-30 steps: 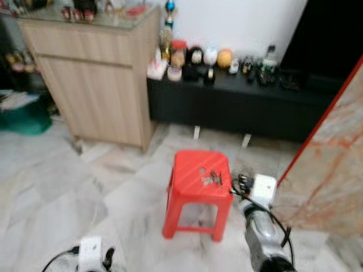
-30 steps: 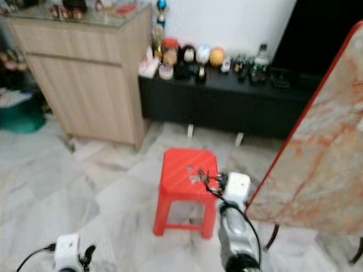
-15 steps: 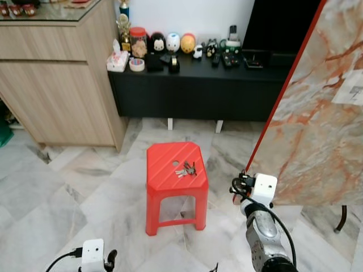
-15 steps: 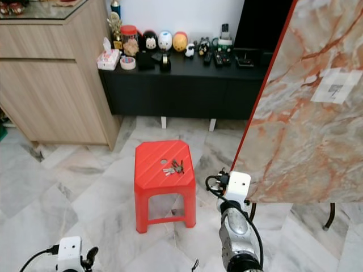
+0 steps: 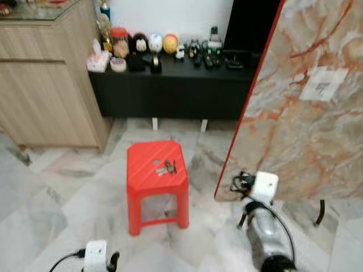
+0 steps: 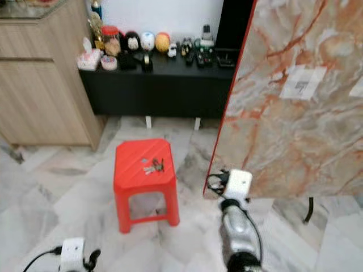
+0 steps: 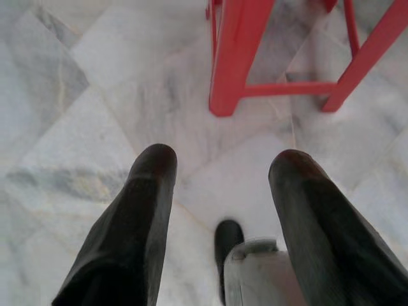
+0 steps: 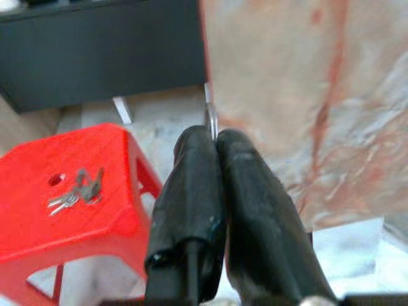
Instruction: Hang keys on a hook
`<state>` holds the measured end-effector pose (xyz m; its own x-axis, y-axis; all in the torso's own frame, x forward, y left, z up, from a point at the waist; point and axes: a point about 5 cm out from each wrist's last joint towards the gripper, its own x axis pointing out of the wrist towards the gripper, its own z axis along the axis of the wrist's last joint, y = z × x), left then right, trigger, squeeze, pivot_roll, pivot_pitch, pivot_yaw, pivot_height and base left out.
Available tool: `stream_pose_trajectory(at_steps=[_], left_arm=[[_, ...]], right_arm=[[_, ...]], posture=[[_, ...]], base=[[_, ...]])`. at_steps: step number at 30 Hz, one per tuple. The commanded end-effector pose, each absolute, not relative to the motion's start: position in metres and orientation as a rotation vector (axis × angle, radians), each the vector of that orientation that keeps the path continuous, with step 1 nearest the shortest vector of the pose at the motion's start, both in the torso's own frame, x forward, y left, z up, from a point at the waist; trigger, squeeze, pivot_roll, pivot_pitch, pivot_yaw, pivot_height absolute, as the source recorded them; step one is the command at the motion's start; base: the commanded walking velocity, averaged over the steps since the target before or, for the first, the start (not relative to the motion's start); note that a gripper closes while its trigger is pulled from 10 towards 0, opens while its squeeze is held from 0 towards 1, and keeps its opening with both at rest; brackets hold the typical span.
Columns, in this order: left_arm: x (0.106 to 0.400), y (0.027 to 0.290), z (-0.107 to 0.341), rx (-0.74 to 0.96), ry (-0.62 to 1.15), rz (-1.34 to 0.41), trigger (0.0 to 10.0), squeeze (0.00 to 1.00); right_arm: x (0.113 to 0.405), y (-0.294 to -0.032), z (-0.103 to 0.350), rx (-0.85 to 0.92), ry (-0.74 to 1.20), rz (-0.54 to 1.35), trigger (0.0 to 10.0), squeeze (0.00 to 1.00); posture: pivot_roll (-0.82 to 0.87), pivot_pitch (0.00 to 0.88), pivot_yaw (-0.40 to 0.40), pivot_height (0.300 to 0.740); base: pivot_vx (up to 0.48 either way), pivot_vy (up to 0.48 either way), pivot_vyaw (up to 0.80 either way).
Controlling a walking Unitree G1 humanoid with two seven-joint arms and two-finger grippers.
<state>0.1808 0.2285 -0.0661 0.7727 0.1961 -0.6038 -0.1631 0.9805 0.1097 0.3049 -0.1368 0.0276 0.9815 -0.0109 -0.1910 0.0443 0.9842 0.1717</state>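
We note the keys (image 5: 165, 167) lying loose on the top of the red stool (image 5: 142, 177), near its small centre hole, at the centre-left of the left eye view. The stool stands on the marble floor (image 5: 51, 192).

The right gripper (image 8: 215, 137) sits at the lower right of the head views, just beside the lower edge of a tilted marble-patterned panel (image 5: 300, 113) with a red rim. In the right wrist view its two black fingers (image 8: 191, 185) are pressed together with a small metal loop between them; the keys are well apart from it, at the left of that frame on the stool.

The left gripper (image 7: 220, 166) hangs low at the bottom left of the head views. Its fingers (image 7: 143, 217) stand spread over bare floor, near one stool leg.

Containers: a red-lidded jar (image 5: 118, 41) stands on the black cabinet (image 5: 170, 85) at upper centre; we cannot tell its contents. Beside it are a tissue box (image 5: 97, 59), a roll of tape (image 5: 118, 64) and round figurines (image 5: 155, 42). A wooden cupboard (image 5: 45, 85) fills the upper left.
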Motion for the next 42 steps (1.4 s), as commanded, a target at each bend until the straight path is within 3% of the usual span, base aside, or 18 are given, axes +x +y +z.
stream_pose_trajectory(at_steps=[1,10,42], left_arm=[[0.1782,0.2224,-0.0695,0.035,0.681,0.187,10.0,0.00],[0.1780,0.2219,-0.0697,0.037,0.681,0.186,10.0,0.00],[0.1787,0.2266,-0.0689,0.066,0.692,0.187,10.0,0.00]], right_arm=[[0.3075,-0.1491,0.0325,0.165,0.163,-0.063,10.0,0.00],[0.3107,-0.1495,0.0368,0.159,0.146,-0.059,10.0,0.00],[0.3099,-0.1507,0.0375,0.154,0.135,-0.073,10.0,0.00]], posture=[[0.00,0.047,-0.068,0.722],[0.00,0.045,-0.072,0.722],[0.00,0.000,-0.060,0.722]], base=[[0.000,-0.311,0.00],[0.000,-0.305,0.00],[0.016,0.000,0.00]])
